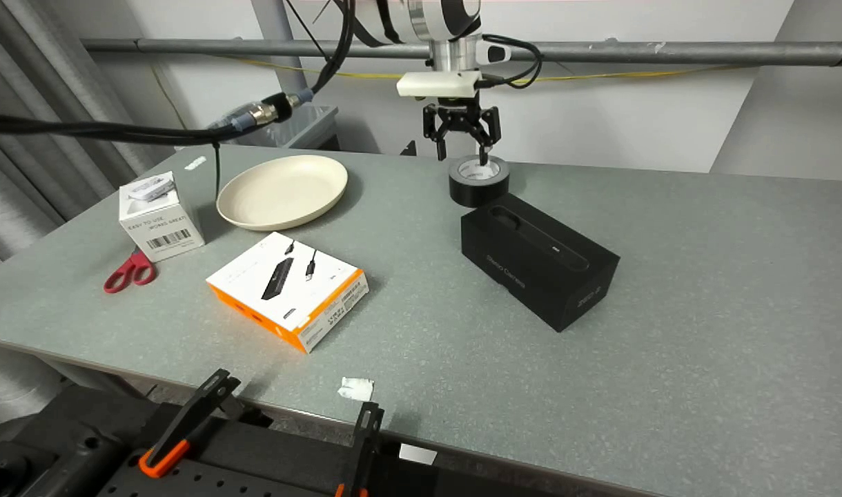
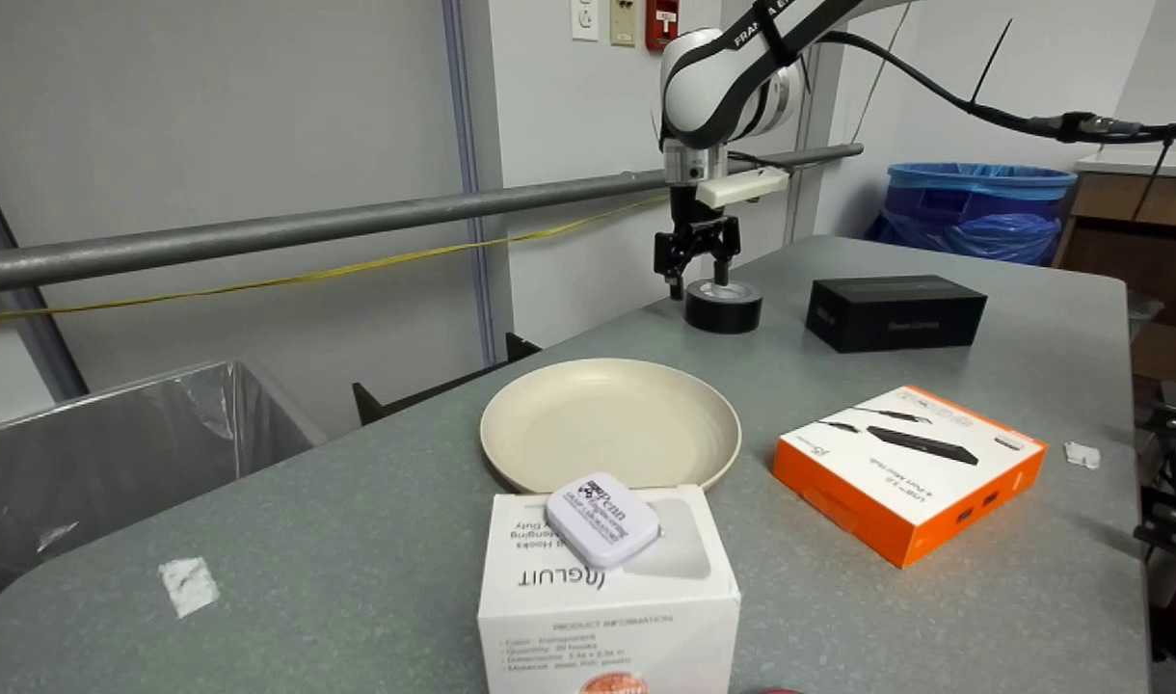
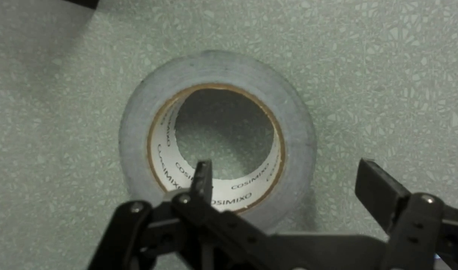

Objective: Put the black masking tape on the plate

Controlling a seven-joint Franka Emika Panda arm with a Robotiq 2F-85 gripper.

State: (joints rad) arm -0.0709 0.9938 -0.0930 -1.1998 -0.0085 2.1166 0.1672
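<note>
White box (image 2: pixel 609 598) foremost, tape (image 1: pixel 479 193) beneath the claw (image 3: pixel 283 165)

Nearest in an exterior view is the white box, its front headed "PRODUCT INFORMATION"; the case (image 2: pixel 602 520) on top reads "Penn Engineering". The USB box (image 2: pixel 906 472) says "USB 3.0" and "4 Port Mini Hub", the black box (image 1: pixel 540 261) "Stereo Camera". Around the tape's inner core runs "COSIMIXO", repeated.

The arm (image 2: pixel 718 96) reaches in from above, the claw pointing straight down with its fingers spread wide. In the wrist view the left finger is over the tape's hole, the right one out beyond its rim; whether the left one touches the core, I cannot tell.

In an exterior view the tape lies flat on the desk (image 1: pixel 704 310) toward the far edge, the black box just beside it on the near right. The plate (image 1: pixel 283 192) is well apart, to the left. At the left, scissors (image 1: pixel 132 264) are partly hidden by the white box, and a cable (image 1: pixel 117 130) hangs across. A pipe (image 1: pixel 669 52) runs along the wall (image 1: pixel 635 124) behind the arm.
</note>
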